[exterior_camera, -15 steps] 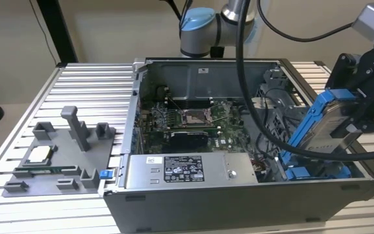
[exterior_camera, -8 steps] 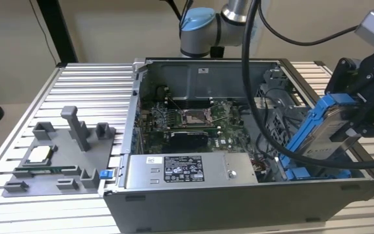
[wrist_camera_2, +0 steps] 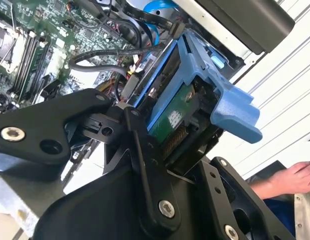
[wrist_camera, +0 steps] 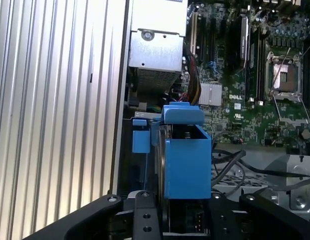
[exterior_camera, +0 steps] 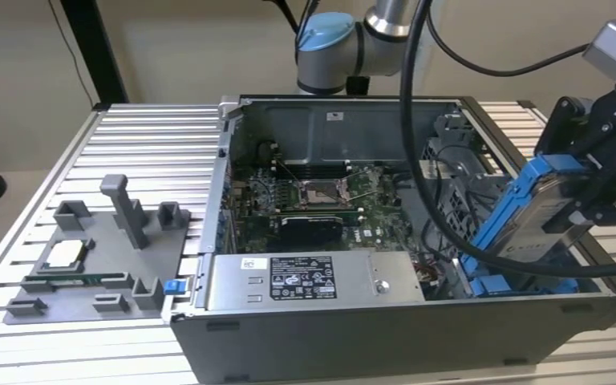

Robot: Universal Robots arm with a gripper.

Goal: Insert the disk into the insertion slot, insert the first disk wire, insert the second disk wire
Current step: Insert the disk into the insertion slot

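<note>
At the exterior view's left, a grey fixture plate [exterior_camera: 83, 269] with upright posts is lying on the slatted metal table [exterior_camera: 147, 128]. In the middle of the frame an open computer case [exterior_camera: 394, 337] is sitting with its side off. A grey labelled power-supply box [exterior_camera: 308, 281] is running along its near edge, and the green motherboard [exterior_camera: 319, 200] is lying behind that. At the top centre the arm [exterior_camera: 330, 36] is rising out of the frame, and black cables [exterior_camera: 417, 120] are hanging from it across the case.

At the right of the exterior view the gripper [exterior_camera: 576, 204] is reaching in from the upper right, angled down toward the case's right end. Its jaws are clamping the disk [exterior_camera: 544, 208] from both sides. In both wrist views a black finger is pressing on each flank of the disk [wrist_camera_2: 171, 120] [wrist_camera: 187, 160], with the gripper [wrist_camera_2: 180, 145] [wrist_camera: 180, 212] closed around it.

The disk is leaning in its blue carrier [exterior_camera: 504, 220]. Its upper end is standing above the case rim and its lower end is pointing down into the case's lower right corner. There the insertion slot [exterior_camera: 497, 285] is showing its blue rails just under the disk. Whether the disk's lower edge is touching the rails cannot be told.

In the second wrist view a person's hand [wrist_camera_2: 290, 179] is resting beyond the case.
</note>
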